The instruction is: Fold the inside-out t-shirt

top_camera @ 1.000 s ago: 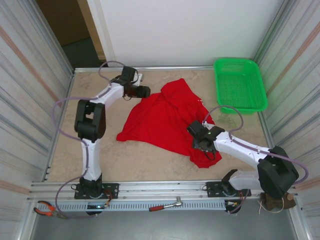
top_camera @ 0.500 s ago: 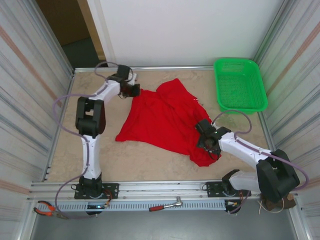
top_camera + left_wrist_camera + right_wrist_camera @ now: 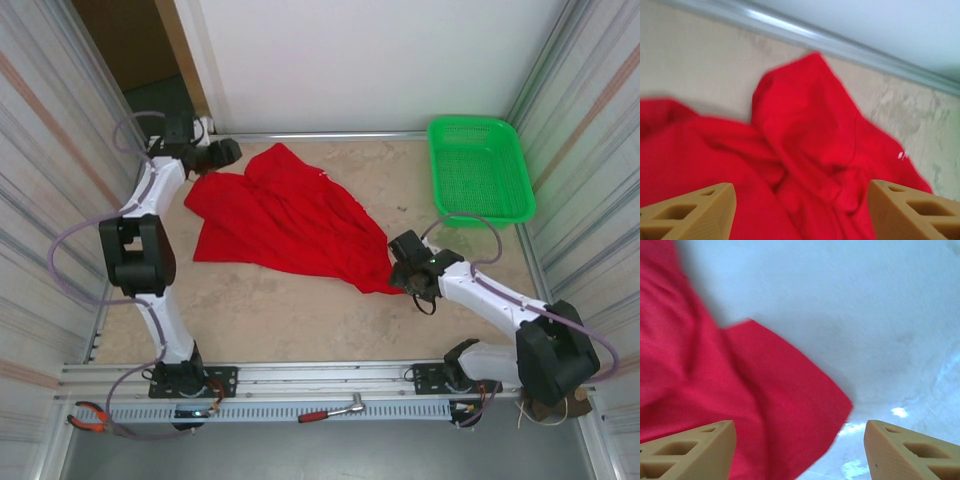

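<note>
The red t-shirt (image 3: 285, 215) lies rumpled across the far-left and middle of the table (image 3: 300, 320). The left arm reaches to the far-left corner, and the left gripper (image 3: 800, 212) is spread wide above the cloth. The right arm lies low, with the right gripper (image 3: 799, 450) spread over the shirt's near-right corner. The left wrist view catches a small white mark (image 3: 902, 155), and the top view takes in a green basket (image 3: 480, 170).

Left arm (image 3: 152, 190), right arm (image 3: 490, 295): white links, black joints, loose lilac cables (image 3: 70, 235). My left hand (image 3: 800, 200), right hand (image 3: 799, 440): tan wedge fingers (image 3: 695, 210), hollow cut-outs.

The beige table (image 3: 300, 320) is carrying the red t-shirt (image 3: 285, 220), lying crumpled toward its far-left corner, and a green basket (image 3: 480, 170) sitting in its far-right corner.
</note>
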### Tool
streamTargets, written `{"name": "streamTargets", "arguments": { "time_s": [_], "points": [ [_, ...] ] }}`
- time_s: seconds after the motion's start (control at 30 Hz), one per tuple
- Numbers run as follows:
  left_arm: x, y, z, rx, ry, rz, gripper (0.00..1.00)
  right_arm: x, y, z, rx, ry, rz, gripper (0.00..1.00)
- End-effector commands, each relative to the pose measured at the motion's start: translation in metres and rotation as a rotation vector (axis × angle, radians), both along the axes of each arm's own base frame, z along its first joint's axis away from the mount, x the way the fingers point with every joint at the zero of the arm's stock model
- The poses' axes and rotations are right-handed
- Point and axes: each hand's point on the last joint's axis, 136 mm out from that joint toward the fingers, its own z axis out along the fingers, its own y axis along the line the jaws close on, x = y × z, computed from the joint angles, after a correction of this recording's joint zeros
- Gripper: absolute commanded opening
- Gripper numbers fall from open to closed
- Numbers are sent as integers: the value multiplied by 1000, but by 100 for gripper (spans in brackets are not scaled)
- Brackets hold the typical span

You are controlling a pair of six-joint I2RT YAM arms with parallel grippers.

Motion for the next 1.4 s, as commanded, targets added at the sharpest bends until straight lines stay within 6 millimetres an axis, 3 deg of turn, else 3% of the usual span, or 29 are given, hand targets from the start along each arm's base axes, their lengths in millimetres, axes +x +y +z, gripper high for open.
{"name": "streamTargets", "arguments": {
  "time_s": [0.0, 0.2, 0.33, 0.5, 0.77, 0.83, 0.9, 0.93, 0.97, 1.0, 1.03, 1.1, 1.2, 1.37],
  "points": [
    [-38, 9, 16, -19, -2, 42, 71, 21, 20, 29, 49, -84, 120, 67],
    [-122, 39, -31, -11, 113, 217, 72, 42, 56, 31, 59, -63, 251, 67],
    [-159, 56, -63, -42, 169, 323, 79, 45, 86, 18, 20, -23, 359, 68],
    [-172, 52, -95, -80, 264, 316, 79, 39, 106, -2, -63, 30, 425, 68],
    [-170, 50, -131, -103, 350, 327, 77, 38, 93, -37, -139, 84, 354, 64],
    [-167, 49, -138, -110, 367, 325, 75, 39, 88, -41, -156, 92, 342, 56],
    [-166, 47, -146, -108, 385, 321, 73, 40, 83, -42, -160, 92, 329, 39],
    [-166, 46, -151, -108, 399, 317, 69, 42, 80, -42, -158, 91, 321, 26],
    [-165, 43, -155, -120, 406, 306, 61, 44, 78, -40, -148, 88, 314, 12],
    [-163, 39, -157, -134, 406, 290, 44, 47, 76, -37, -131, 82, 307, 0],
    [-162, 36, -159, -148, 408, 277, 25, 50, 74, -32, -112, 73, 298, 0],
    [-158, 32, -154, -167, 394, 246, 0, 58, 69, -14, -72, 34, 289, 0],
    [-146, 32, -118, -150, 311, 203, 0, 74, 57, 36, -10, -70, 265, 0],
    [-133, 29, -12, -127, 89, 133, 0, 89, 22, 134, 93, -276, 188, 0]
  ]
}}
